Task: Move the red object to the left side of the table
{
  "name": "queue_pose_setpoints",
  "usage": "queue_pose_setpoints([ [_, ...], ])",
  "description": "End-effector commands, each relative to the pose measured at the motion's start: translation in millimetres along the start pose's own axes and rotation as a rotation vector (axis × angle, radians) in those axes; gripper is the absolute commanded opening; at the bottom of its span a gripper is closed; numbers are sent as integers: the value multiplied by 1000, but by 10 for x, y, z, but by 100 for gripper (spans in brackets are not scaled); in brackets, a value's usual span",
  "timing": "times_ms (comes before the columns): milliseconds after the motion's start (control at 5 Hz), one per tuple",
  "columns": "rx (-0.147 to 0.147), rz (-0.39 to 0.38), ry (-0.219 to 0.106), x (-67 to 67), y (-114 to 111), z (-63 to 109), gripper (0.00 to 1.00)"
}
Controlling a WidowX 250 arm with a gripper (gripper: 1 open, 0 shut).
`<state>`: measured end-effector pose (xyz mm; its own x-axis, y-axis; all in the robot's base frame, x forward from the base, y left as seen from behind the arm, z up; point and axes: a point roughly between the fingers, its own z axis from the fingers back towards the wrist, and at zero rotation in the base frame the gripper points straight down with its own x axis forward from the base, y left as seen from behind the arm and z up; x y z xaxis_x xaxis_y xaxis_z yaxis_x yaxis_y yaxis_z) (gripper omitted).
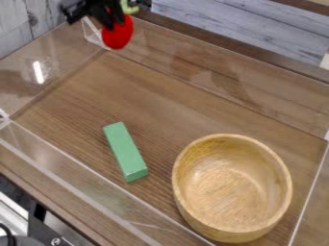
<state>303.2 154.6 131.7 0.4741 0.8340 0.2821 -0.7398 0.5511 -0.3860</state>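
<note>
- I have the claw [108, 13] up in the top-left corner of the view, closed tight on the red object [117, 34], which hangs below it, clear of the worktop [193, 96].
- The red object is over the far left part of the worktop, near the back acrylic wall [38, 58] and the clear corner bracket, and I judge it is not yet touching the wood.
- I read this as the carry step, close to done: the toy is lifted and already on the left side, with the set-down not yet made.
- The green block [125, 151] lies flat near the middle front, and the wooden bowl [233, 185] sits at the front right. Both are well apart from the claw and out of my path.
- For the next move I would lower straight down until the toy rests on the wood, then let the jaws go and lift away.
- The risk I see is the wall and bracket just beside the toy; I would keep it inside them so it neither bumps them nor rolls off on release.
</note>
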Motion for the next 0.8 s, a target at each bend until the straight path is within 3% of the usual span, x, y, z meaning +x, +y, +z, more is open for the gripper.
queue_pose_setpoints([
  [0, -32, -97, -47, 221, 83, -80, 0],
  [400, 8, -109, -115, 400, 427, -260, 0],
  [600, 36, -123, -148, 372, 470, -357, 0],
])
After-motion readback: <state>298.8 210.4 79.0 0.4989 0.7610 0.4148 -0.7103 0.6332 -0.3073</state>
